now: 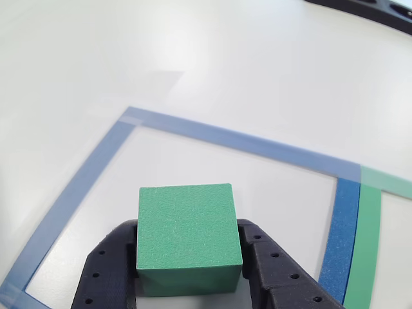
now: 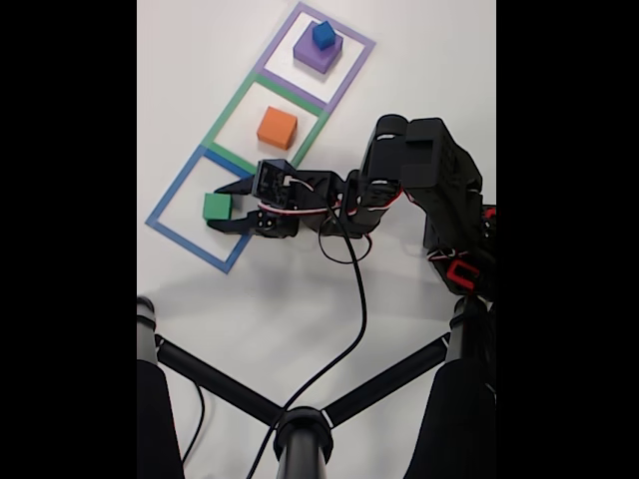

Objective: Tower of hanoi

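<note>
My gripper (image 1: 188, 226) is shut on the green block (image 1: 187, 235), with a black finger pressed against each side. In the fixed view the gripper (image 2: 217, 208) holds the green block (image 2: 216, 206) inside the blue tape square (image 2: 175, 190), and I cannot tell whether the block touches the table. The salmon-orange block (image 2: 277, 127) sits in the green tape square (image 2: 226, 118). Farther up, the small blue cube (image 2: 323, 35) rests on the flat purple block (image 2: 314, 56) inside the purple tape square (image 2: 355, 42).
The blue tape outline (image 1: 225, 136) and a green tape strip (image 1: 367, 244) border the gripper's spot. A black stand with spreading legs (image 2: 300, 429) and a black cable (image 2: 356, 299) cross the near table. The arm's body (image 2: 429, 170) is at the right.
</note>
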Controlling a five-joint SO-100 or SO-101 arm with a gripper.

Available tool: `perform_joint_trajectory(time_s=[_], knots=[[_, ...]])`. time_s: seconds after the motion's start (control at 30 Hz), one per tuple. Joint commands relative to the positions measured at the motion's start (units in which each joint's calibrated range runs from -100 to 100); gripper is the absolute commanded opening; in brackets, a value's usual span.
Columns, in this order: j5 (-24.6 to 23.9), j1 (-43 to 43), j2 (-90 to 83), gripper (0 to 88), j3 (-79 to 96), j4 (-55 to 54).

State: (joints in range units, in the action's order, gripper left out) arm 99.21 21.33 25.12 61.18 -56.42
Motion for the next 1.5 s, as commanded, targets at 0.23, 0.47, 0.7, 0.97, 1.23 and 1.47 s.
perform_joint_trajectory(time_s=[0.23,0.47,0.7,0.97,1.23,1.47], knots=[[0.8,-0.9,-7.2,4.7,-0.8,2.5],[0.8,-3.1,-27.8,4.6,1.1,23.0],[0.8,-7.8,-52.3,4.7,-7.3,62.9],[0.8,-11.9,-58.9,4.4,-42.8,114.2],[-1.4,-14.7,-58.7,4.4,-69.7,143.1],[-2.5,-17.6,-61.6,3.9,-78.6,153.9]])
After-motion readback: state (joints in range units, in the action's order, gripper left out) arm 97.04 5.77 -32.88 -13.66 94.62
